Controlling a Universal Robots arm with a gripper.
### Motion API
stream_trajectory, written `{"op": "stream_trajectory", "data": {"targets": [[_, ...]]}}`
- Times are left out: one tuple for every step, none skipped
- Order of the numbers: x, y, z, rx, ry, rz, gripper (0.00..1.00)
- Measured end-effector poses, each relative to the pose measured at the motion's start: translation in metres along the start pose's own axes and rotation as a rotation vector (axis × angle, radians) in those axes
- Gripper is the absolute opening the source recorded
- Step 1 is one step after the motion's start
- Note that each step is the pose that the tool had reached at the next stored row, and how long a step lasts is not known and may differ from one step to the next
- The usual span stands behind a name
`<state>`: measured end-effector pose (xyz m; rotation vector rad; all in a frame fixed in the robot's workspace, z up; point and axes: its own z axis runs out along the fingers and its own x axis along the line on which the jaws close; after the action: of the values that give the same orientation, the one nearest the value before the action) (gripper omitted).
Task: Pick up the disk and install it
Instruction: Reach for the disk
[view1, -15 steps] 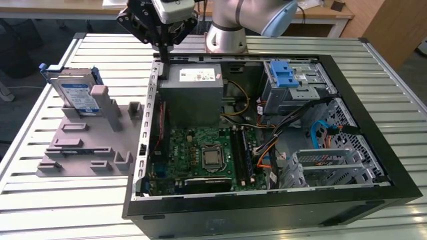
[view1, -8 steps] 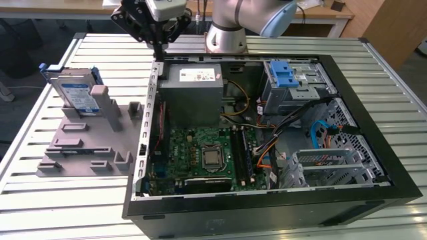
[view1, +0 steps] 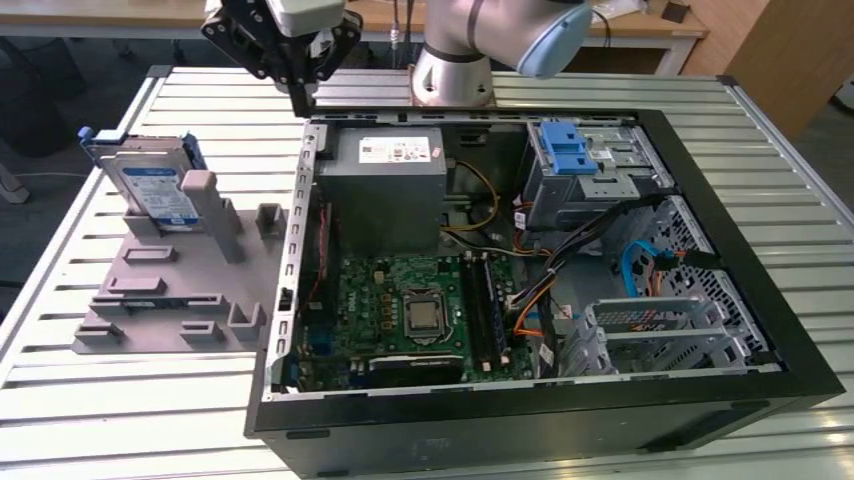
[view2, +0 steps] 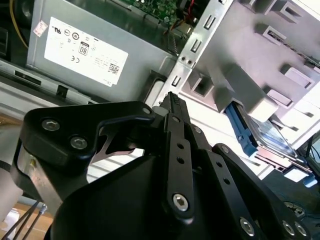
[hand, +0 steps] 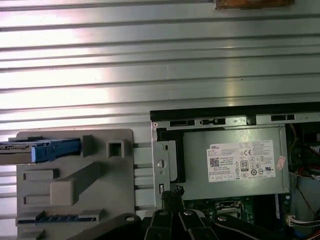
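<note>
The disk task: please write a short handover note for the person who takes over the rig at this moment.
Claw: shut, empty, above the corner of the open computer case beside the grey power supply box.
Disk: standing on edge in the grey holder, at the exterior view's left of the case, apart from the claw.
Done: nothing yet.
Left: pick-up and install.

a slatted metal bench (view1: 134, 410) carries an open black computer case (view1: 534, 425) and, just beside it on the exterior view's left, a grey plastic fixture (view1: 160, 300) lying flat.
</note>
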<state>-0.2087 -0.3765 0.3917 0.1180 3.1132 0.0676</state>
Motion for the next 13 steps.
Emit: {"op": "stream_trajectory", "data": {"targets": [[0.0027, 0.0004, 0.0000, 0.0000, 0.0000, 0.000, 0.11], [0.0057, 0.0007, 0.0000, 0.0000, 0.0000, 0.000, 0.11], [0.0087, 0.0012, 0.0000, -0.0001, -0.0001, 0.000, 0.11], [0.0116, 0.0017, 0.0000, 0.0000, -0.0001, 0.000, 0.11], [0.0141, 0.0020, 0.0000, 0.0000, 0.0004, 0.000, 0.11], [0.0164, 0.0021, 0.0000, 0.0001, 0.0010, 0.000, 0.11], [0.0190, 0.0025, -0.0001, 0.0002, 0.0015, 0.000, 0.11], [0.0215, 0.0029, 0.0000, 0.0001, 0.0018, 0.000, 0.11], [0.0239, 0.0032, 0.0000, 0.0002, 0.0023, 0.000, 0.11], [0.0260, 0.0034, 0.0000, 0.0002, 0.0030, 0.000, 0.11], [0.0279, 0.0035, 0.0000, 0.0003, 0.0037, 0.000, 0.11], [0.0298, 0.0037, -0.0001, 0.0004, 0.0043, 0.000, 0.11], [0.0317, 0.0039, 0.0000, 0.0004, 0.0046, 0.000, 0.11]]}}
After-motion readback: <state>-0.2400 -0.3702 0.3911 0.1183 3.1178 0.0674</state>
